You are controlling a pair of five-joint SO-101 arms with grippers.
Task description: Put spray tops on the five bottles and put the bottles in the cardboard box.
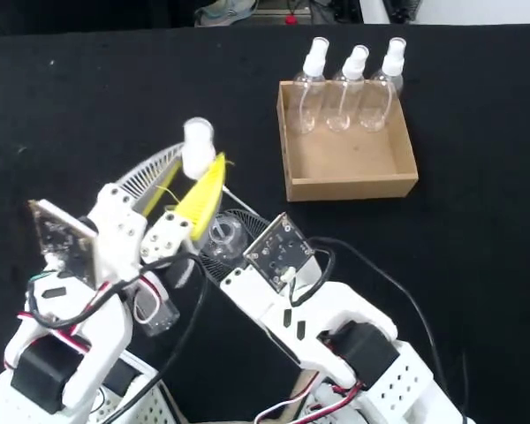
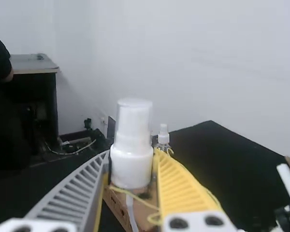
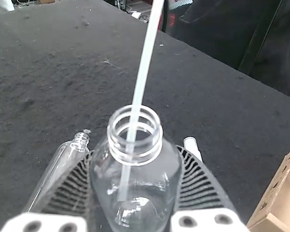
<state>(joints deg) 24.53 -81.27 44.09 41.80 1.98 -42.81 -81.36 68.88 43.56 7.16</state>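
My left hand (image 2: pixel 131 162) was closed on a white spray top (image 2: pixel 131 140), gripping it upright between the grey finger and the yellow one. Its thin tube (image 3: pixel 143 72) ran down through the open neck of a clear bottle (image 3: pixel 135 169), and the top itself was well above the neck, not seated. My right hand (image 3: pixel 135 159) was clamped round that bottle's shoulders and held it upright over the black counter (image 1: pixel 88 88), just beside my left hand. A second bare bottle (image 3: pixel 58 164) lay on its side on the counter next to my right hand. Farther off, the cardboard box (image 1: pixel 349 187) held three capped bottles (image 1: pixel 346 93) in a row along its far wall.
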